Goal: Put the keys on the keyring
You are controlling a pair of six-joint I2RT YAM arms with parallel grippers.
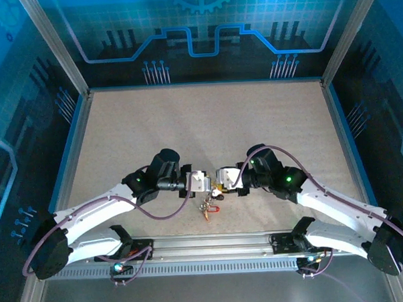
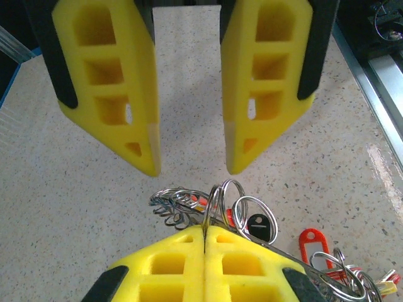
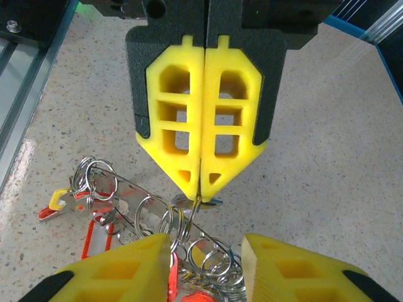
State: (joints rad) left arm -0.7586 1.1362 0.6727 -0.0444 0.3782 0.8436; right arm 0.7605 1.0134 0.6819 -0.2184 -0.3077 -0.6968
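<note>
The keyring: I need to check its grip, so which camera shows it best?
Right wrist: the keyring shows large and sharp, pinched by the shut left gripper. Left wrist shows its loops partly behind that gripper's fingers. Top external renders it as a tiny cluster.

Top view: even overhead light on the table [image 1: 207, 117], soft faint shadows under the arms [image 1: 104, 210], side walls [image 1: 25, 98] dim and blue, overall slightly soft. Wrist views are bright, with white glare on the tabletop along the near rail [image 2: 378, 69]. Specular glints on the keyring [image 2: 220, 201]. Mild wide-angle bowing at the edges.
</note>
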